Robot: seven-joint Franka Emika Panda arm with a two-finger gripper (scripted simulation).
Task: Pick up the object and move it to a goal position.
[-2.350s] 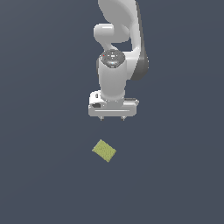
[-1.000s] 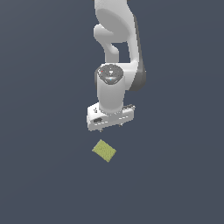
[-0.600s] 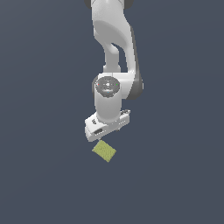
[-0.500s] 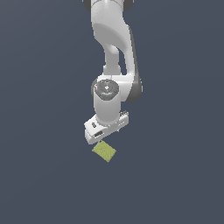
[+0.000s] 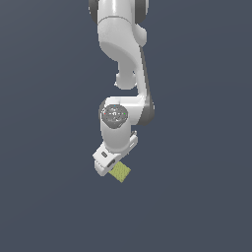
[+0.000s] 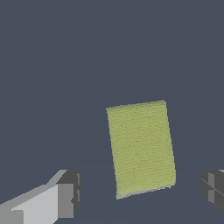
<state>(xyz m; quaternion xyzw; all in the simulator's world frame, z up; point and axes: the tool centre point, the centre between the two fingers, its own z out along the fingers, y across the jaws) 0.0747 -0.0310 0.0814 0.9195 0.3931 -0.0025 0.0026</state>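
Observation:
The object is a small yellow-green flat rectangular block lying on the dark grey floor. In the wrist view the block [image 6: 141,148] has a faintly textured top and lies between my two fingers without touching either. My white gripper [image 5: 114,166] is low over the block and hides part of it in the exterior view. The gripper [image 6: 141,192] is open and empty: one fingertip [image 6: 70,192] and the other [image 6: 213,189] stand wide apart on either side of the block.
The dark grey floor [image 5: 197,197] is flat all around. The white arm [image 5: 123,74] rises from the gripper towards the top of the exterior view.
The arm has come down and turned its wrist. The gripper now sits right over the block, which has not moved.

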